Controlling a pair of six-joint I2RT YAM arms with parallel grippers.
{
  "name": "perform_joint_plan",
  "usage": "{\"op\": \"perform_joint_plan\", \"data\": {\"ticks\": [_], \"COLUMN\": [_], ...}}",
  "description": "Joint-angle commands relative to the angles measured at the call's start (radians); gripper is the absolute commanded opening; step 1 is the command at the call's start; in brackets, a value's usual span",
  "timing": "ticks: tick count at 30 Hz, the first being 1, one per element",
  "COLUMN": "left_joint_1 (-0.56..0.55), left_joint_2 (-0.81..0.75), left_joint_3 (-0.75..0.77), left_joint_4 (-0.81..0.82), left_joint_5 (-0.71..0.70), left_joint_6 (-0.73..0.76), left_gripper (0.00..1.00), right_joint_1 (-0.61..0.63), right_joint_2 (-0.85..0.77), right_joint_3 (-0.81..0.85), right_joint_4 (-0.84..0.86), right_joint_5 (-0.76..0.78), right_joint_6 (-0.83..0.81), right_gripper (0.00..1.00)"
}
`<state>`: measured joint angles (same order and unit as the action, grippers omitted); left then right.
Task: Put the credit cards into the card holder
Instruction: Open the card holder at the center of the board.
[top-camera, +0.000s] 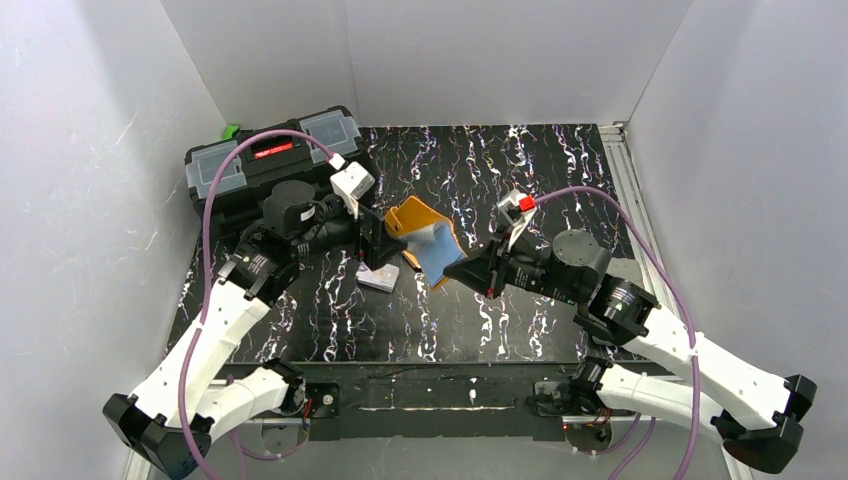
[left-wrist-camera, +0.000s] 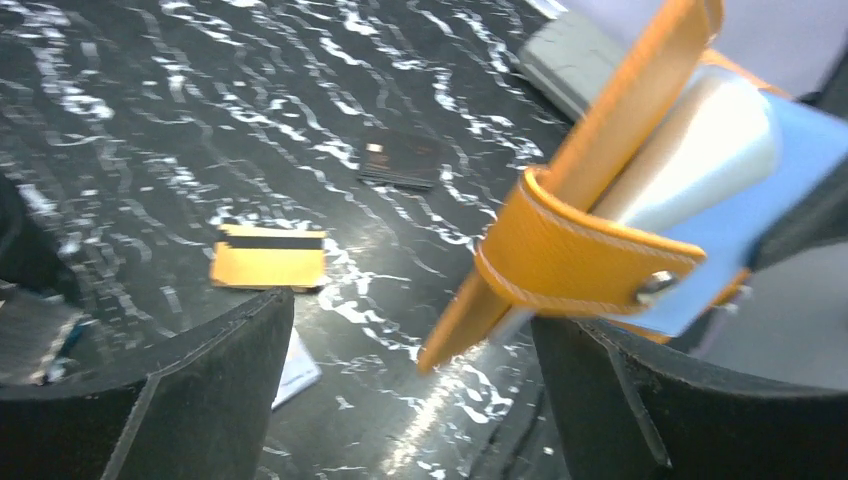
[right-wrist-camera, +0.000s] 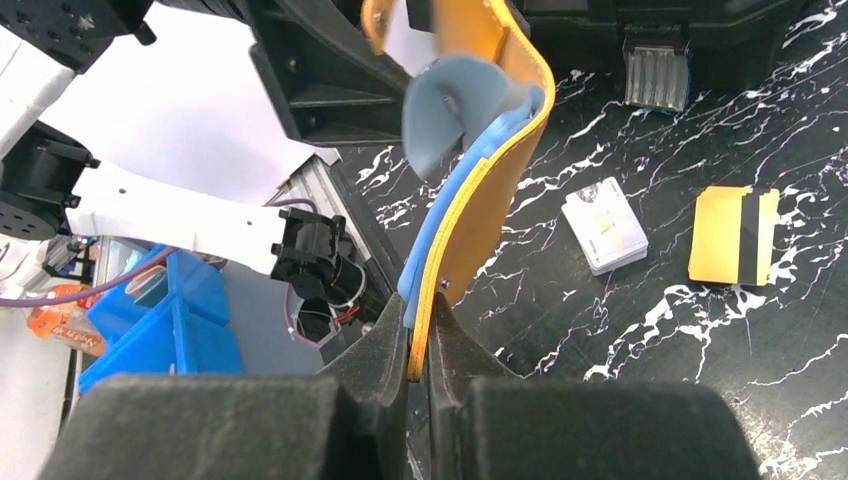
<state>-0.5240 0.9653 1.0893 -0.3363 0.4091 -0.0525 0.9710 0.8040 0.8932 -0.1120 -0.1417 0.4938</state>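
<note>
**Two tools meet at one orange card holder, lifted off the surface**

Two arms reach toward the middle of a black, white-veined surface (top-camera: 520, 320). Between them the card holder (top-camera: 425, 235) hangs in the air. It is an orange folding wallet, spread open and curved, with pale blue-grey plastic sleeves bulging from the inside and a snap tab with a metal stud.

The right tool (right-wrist-camera: 418, 350), at 4 o'clock of the holder, is pinched tight on the edge of the orange cover. The left tool (left-wrist-camera: 410, 310), at 9 o'clock, is spread wide. The tab lies just beside one finger, and I cannot tell whether they touch.

Loose credit cards lie on the surface below:
- a small white pile (right-wrist-camera: 603, 225) at 8 o'clock of the holder in the top view
- an orange card with a dark stripe (right-wrist-camera: 735, 235) beside the pile
- a black card (left-wrist-camera: 400, 158) farther off

A black toolbox (top-camera: 260, 160) sits at 10 o'clock.
</note>
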Motion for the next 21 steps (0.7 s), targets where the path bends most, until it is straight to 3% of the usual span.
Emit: {"op": "perform_joint_plan", "data": {"ticks": [1,5,8,11,17,21], "left_joint_1": [0.011,0.012,0.012,0.015,0.063,0.073], "left_joint_2": [0.024,0.04,0.04,0.032,0.021,0.015], "left_joint_3": [0.041,0.048,0.071,0.09,0.112,0.111], "left_joint_4": [0.002,-0.002,-0.029,-0.043,-0.04,0.016], "left_joint_5": [0.291,0.427,0.447,0.4,0.161,0.177], "left_joint_6": [-0.1,-0.125,-0.117,-0.098,-0.067,-0.067], "left_gripper": [0.86,0.9,0.96,0.98,0.98,0.98], "right_joint_1": [0.011,0.011,0.01,0.011,0.011,0.01], "right_joint_2": [-0.007,-0.003,-0.003,0.007,0.051,0.124], "right_joint_3": [0.004,0.01,0.011,0.032,0.088,0.155], "right_joint_4": [0.023,0.007,-0.025,-0.095,-0.257,-0.372], "right_joint_5": [-0.055,-0.037,-0.003,0.029,0.086,0.099], "right_joint_6": [-0.007,-0.01,-0.02,-0.037,-0.057,-0.067], "right_gripper": [0.01,0.01,0.01,0.01,0.01,0.01]}}
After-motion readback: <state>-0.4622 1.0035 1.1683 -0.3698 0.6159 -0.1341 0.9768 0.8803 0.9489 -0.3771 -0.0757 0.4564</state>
